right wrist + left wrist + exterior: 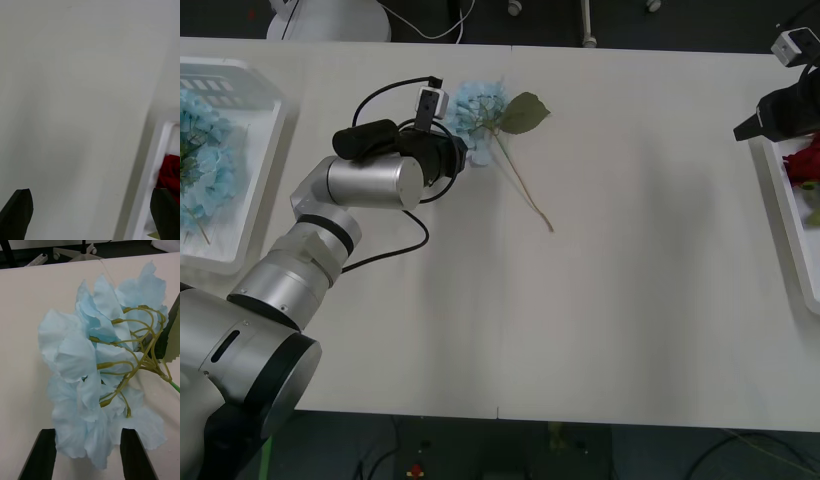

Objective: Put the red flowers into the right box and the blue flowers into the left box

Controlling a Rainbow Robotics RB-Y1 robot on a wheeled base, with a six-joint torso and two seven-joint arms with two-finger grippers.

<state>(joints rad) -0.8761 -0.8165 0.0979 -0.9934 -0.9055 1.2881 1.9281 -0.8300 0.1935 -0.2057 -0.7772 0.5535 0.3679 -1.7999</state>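
Note:
One blue flower (478,104) lies on the table, its stem (525,185) trailing toward the front and a green leaf (525,113) beside the head. My left gripper (463,152) is at the head's near edge. In the left wrist view the pale petals (101,363) reach down between the black fingers (41,455), which stand apart; the gripper (89,455) is half open and closing. More blue flowers (202,160) lie in the left box (255,200). Red flowers (807,165) lie in the right box (780,205). My right gripper (758,127) hovers at that box's inner rim, open (90,213), with a red flower (170,176) and the rim (157,168) close by.
The white table (630,280) stretches wide between the two boxes. Cables from the left wrist camera (430,100) loop over the left arm (370,180). Chair bases and dark floor lie beyond the table's far edge.

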